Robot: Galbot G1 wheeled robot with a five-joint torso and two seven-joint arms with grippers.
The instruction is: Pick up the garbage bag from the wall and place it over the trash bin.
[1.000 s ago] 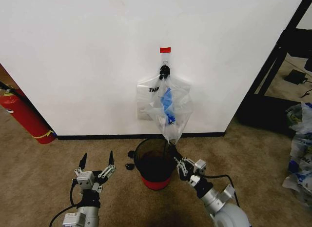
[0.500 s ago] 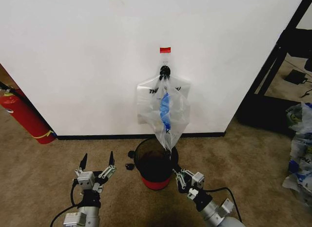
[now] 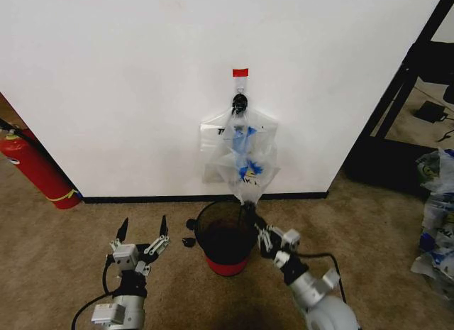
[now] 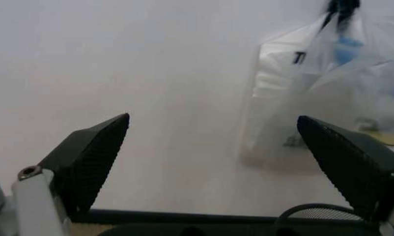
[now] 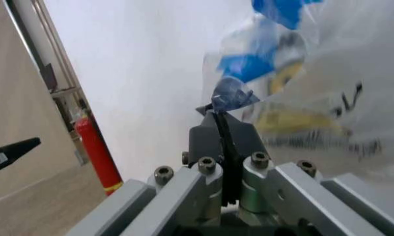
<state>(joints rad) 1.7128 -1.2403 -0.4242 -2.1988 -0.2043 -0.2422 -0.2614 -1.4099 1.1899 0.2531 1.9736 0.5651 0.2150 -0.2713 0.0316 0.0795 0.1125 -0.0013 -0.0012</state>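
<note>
Floor is tan carpet (image 3: 64,252), running up to one plain white wall (image 3: 128,89) with a black baseboard. One hook (image 3: 240,101) sits on that wall under a bit of red tape, and the one garbage bag (image 3: 241,156) hangs from it, see-through with blue patches. Straight below the bag is one trash bin (image 3: 225,234), black mesh with a red base. A red fire extinguisher (image 3: 32,163) leans far to the bin's left, and a black shelf frame (image 3: 411,74) stands off to its right.

Two arms here. The right gripper (image 3: 252,218) is up at the bin's rim, fingers pressed together pinching the bag's bottom tip, looks like a blue bit of plastic. The left gripper (image 3: 142,232) hovers left of the bin, spread wide, holding nothing.
</note>
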